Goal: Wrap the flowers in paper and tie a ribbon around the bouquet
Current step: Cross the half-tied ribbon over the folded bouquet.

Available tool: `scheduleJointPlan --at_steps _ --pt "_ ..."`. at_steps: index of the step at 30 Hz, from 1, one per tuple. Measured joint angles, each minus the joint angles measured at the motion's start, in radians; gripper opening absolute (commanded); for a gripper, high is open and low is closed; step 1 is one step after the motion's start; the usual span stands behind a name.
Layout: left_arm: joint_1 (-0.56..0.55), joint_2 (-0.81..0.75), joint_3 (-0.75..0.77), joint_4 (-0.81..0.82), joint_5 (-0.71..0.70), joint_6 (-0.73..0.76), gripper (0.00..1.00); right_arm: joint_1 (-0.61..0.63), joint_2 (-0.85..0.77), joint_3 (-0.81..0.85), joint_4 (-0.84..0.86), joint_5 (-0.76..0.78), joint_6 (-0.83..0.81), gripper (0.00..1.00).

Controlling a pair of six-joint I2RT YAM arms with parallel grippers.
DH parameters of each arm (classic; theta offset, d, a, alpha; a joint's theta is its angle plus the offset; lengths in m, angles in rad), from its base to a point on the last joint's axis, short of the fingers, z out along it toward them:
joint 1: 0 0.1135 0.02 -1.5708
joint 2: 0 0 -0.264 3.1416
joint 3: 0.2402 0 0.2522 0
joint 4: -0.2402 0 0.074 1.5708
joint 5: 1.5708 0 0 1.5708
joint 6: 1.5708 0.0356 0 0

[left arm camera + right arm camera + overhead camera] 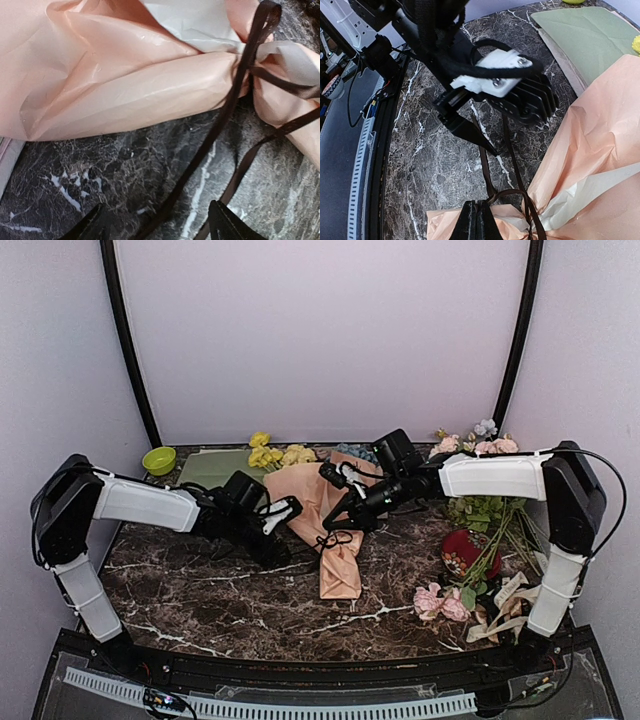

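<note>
The bouquet (325, 510) lies on the marble table as a peach-pink paper (125, 95) cone, with yellow flowers (272, 454) and a blue head at its far wide end. The thin dark ribbon (239, 75) cinches the cone's neck, and its ends trail over the table. My left gripper (157, 227) is open low over the table, one ribbon strand running between its fingers and another beside the right finger (227, 225). My right gripper (479, 205) is shut at the cone's neck, pinching a loop of ribbon (512, 192) at its tips. The left gripper's pointed finger (467, 132) shows just beyond.
A green bowl (158, 460) and a green sheet (215, 468) lie at the back left. Pink and white roses (440, 602), cream ribbons (505, 610), a red item (465, 552) and leafy stems (490, 515) crowd the right side.
</note>
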Motion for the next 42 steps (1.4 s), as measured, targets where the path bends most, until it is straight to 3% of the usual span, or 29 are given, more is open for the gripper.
scheduleJointPlan --at_steps 5,13,14,22,32,42 --pt "0.0 0.082 0.005 0.046 -0.009 0.033 0.6 0.0 0.0 0.0 0.0 0.0 0.006 0.0" --pt "-0.008 0.101 0.004 0.106 -0.014 0.043 0.02 0.0 0.0 0.0 -0.001 -0.001 0.018 0.0" --pt "-0.008 0.101 0.004 0.112 -0.016 0.049 0.0 0.0 0.0 0.0 -0.001 -0.002 0.018 0.0" --pt "-0.017 0.072 -0.004 0.098 0.051 0.05 0.0 0.0 0.0 0.007 -0.003 0.003 0.041 0.0" --pt "-0.118 -0.13 0.006 0.003 0.248 0.113 0.0 -0.023 0.031 0.084 0.01 0.05 0.131 0.0" --pt "-0.163 -0.088 0.188 0.0 0.398 0.142 0.0 -0.028 0.068 0.106 0.018 0.061 0.164 0.0"
